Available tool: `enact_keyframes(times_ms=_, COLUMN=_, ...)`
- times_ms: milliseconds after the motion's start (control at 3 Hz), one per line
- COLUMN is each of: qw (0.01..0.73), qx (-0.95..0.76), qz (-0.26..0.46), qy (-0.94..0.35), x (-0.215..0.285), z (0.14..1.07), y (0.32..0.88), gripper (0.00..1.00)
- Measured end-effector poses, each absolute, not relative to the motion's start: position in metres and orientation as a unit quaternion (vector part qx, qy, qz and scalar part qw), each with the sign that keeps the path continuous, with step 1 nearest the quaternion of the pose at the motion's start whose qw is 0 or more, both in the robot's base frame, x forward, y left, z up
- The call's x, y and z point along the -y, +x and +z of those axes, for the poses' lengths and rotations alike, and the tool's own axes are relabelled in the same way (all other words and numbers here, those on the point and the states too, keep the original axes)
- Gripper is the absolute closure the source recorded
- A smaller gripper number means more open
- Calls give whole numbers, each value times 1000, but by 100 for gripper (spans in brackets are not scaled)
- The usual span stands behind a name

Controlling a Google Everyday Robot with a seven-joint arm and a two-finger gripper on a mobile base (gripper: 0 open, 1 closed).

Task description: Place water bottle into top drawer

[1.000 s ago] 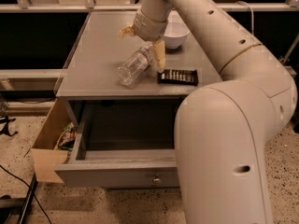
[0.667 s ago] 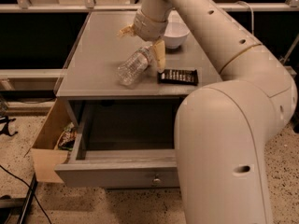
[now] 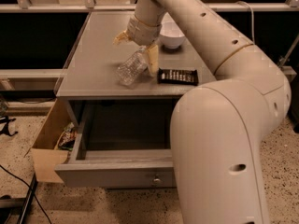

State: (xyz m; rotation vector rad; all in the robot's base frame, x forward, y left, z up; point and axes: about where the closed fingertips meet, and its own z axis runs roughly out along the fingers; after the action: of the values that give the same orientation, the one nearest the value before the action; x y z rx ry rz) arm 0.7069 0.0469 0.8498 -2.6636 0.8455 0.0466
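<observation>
Slight shift from a second ago: gripper moved a little and is a touch less open. Bottle [image 3: 130, 70] lying tilted on the counter [image 3: 93, 45], towards the near edge, far end up under the gripper. Gripper [image 3: 134, 55] down over that far end, fingers [image 3: 153, 62] released and spread, one just right of the bottle, the other out to the left. Candy bar [image 3: 177, 76] just right; bowl [image 3: 172, 35] farther back. Below, drawer [image 3: 117, 174] pulled open, knob [image 3: 156, 178] at front centre. Box [image 3: 46, 143] touching its left side.
</observation>
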Motion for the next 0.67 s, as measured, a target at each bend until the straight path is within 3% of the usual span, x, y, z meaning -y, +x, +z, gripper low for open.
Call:
enact_keyframes(times_ms=333, qw=171, qx=-296, qz=18, qy=-940, x=-51, z=847, y=706, gripper=28)
enact_keyframes(times_ms=667, qw=166, qx=-297, qz=17, qy=-940, x=-51, z=845, y=705, gripper=35)
